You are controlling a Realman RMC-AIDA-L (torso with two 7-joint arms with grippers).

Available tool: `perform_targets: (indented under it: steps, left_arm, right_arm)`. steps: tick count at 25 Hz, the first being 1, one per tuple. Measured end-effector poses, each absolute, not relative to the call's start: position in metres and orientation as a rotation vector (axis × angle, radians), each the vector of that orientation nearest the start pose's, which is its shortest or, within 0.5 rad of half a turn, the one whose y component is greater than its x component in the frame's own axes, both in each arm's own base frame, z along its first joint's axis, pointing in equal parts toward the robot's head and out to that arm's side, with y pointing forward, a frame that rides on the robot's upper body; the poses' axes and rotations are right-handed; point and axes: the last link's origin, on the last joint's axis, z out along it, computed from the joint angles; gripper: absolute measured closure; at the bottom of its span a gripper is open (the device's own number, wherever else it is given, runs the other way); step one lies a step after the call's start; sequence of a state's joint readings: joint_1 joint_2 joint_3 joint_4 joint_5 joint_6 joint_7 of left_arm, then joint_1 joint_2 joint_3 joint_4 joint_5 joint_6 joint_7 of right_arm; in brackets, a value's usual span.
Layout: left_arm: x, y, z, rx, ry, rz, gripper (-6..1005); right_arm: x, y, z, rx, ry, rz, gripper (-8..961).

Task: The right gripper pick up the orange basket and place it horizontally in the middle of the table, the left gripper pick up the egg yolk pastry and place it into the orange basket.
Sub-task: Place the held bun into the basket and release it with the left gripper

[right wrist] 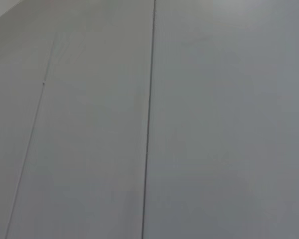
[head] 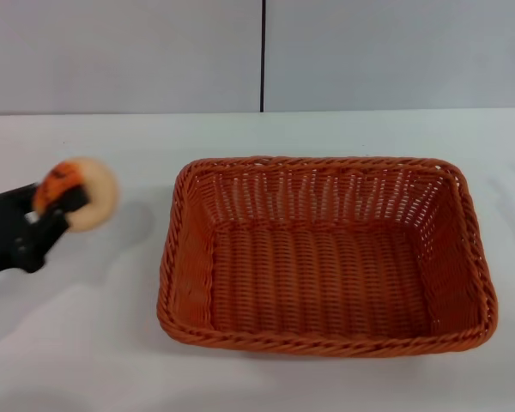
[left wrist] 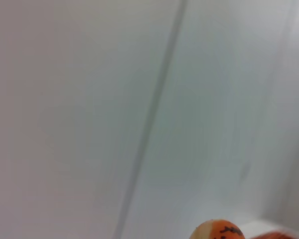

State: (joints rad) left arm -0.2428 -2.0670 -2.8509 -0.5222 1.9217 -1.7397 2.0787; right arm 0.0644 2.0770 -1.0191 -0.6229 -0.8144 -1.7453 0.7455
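Observation:
The orange basket (head: pixel 326 253) rests lengthwise on the white table (head: pixel 86 360), right of centre in the head view, with nothing inside it. At the left edge my left gripper (head: pixel 67 199) is shut on the egg yolk pastry (head: pixel 93 194), a pale round bun held above the table, well left of the basket. One black finger (head: pixel 56 185) presses on the pastry's near side. A sliver of the pastry (left wrist: pixel 203 232) also shows in the left wrist view. My right gripper is out of view.
Grey wall panels with a dark vertical seam (head: pixel 263 56) stand behind the table. The right wrist view holds only those panels and a seam (right wrist: pixel 148 119). Bare white tabletop lies between the pastry and the basket.

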Motion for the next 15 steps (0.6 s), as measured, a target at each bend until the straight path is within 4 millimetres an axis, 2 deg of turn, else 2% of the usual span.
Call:
perform_targets:
  steps: [1, 5, 6, 7, 9, 13, 15]
  left_arm:
    - [-0.33, 0.24, 0.029, -2.299, -0.61, -1.048, 845]
    - [-0.307, 0.249, 0.014, -2.384, -0.556, -1.149, 875]
    - [-0.292, 0.256, 0.002, -2.443, -0.541, -1.2, 883]
    - [-0.292, 0.256, 0.002, -2.443, -0.541, -1.2, 891]
    - [-0.277, 0.262, -0.012, -2.511, -0.513, -1.239, 889]
    - [-0.268, 0.264, -0.023, -2.535, -0.488, -1.261, 851]
    - [-0.265, 0.264, -0.028, -2.546, -0.481, -1.27, 795]
  right_arm:
    - [0.295, 0.232, 0.079, -1.799, 0.096, 1.248, 487]
    - [0.294, 0.231, 0.079, -1.801, 0.091, 1.256, 485]
    - [0.294, 0.23, 0.078, -1.801, 0.091, 1.263, 484]
    - [0.294, 0.23, 0.078, -1.801, 0.091, 1.263, 483]
    - [0.294, 0.227, 0.078, -1.795, 0.09, 1.28, 482]
    - [0.295, 0.224, 0.079, -1.789, 0.087, 1.29, 479]
    - [0.295, 0.223, 0.078, -1.787, 0.09, 1.293, 478]
